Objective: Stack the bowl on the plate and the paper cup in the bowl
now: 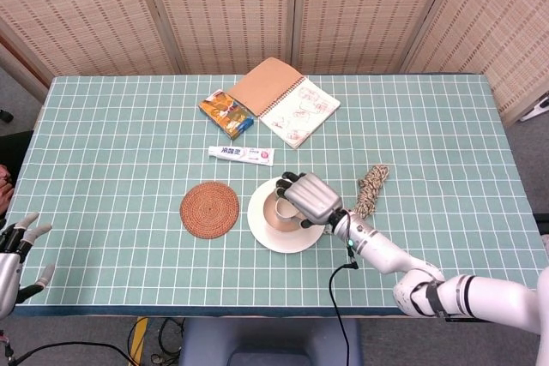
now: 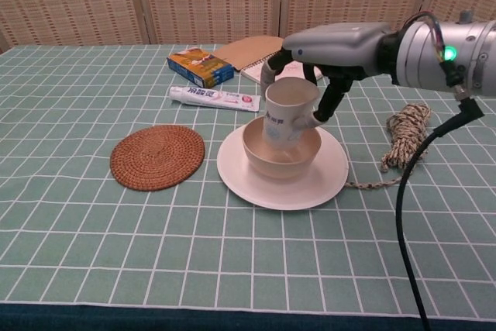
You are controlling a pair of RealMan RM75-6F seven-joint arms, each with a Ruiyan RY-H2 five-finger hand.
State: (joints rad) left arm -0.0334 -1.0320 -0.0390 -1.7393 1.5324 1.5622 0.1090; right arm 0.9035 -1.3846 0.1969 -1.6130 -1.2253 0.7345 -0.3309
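Note:
A white plate [image 2: 318, 184] [image 1: 257, 227] lies in the middle of the table with a beige bowl [image 2: 267, 162] [image 1: 273, 219] standing on it. My right hand [image 2: 333, 44] [image 1: 309, 197] grips a white paper cup [image 2: 287, 112] [image 1: 286, 209] from above and holds it tilted, its lower part inside the bowl. Whether the cup's base touches the bowl's bottom I cannot tell. My left hand [image 1: 15, 250] hangs off the table's near left corner, fingers apart, holding nothing.
A round woven coaster [image 2: 157, 156] lies left of the plate. A bundle of twine [image 2: 405, 133] sits right of it, its loose end trailing toward the plate. Behind are a toothpaste tube [image 2: 215, 98], a small box [image 2: 200, 67] and an open notebook [image 2: 283, 58].

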